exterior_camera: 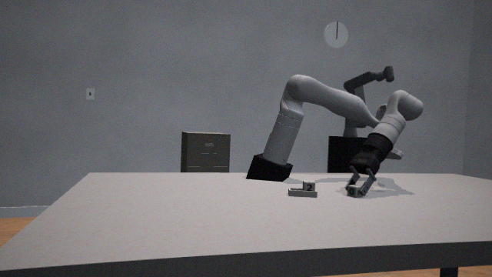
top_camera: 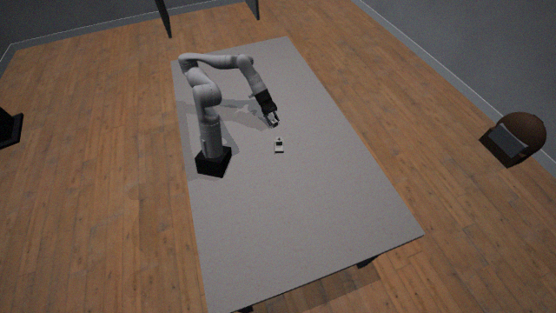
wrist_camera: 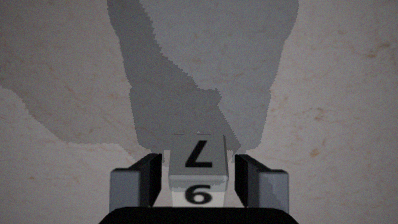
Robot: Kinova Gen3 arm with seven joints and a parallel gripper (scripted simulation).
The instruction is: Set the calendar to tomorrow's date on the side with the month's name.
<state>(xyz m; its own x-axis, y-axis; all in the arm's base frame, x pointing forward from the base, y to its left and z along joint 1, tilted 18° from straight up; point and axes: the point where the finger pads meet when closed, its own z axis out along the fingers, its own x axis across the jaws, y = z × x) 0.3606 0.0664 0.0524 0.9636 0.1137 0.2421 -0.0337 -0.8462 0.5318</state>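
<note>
A pale cube [top_camera: 274,123] [exterior_camera: 352,191] [wrist_camera: 198,156] rests on the table outside the tray. The exterior view shows a 0 on one side; the wrist view shows an upside-down 7 and, below it, a digit reading as 9. My gripper [top_camera: 272,122] [exterior_camera: 355,191] [wrist_camera: 198,172] is open, with its fingers on both sides of this cube and visible gaps in the wrist view. The small pale tray [top_camera: 279,151] [exterior_camera: 302,195] lies flat. The other cube [exterior_camera: 309,186] stands in its right part, seen from the exterior view, showing an upright 2. The month name is not readable.
The grey table [top_camera: 304,196] [exterior_camera: 192,219] carries the arm's black base [top_camera: 213,163] [exterior_camera: 269,168] behind the tray in the exterior view. The tray is a short way left of the gripper there. The arm's shadow lies around the loose cube.
</note>
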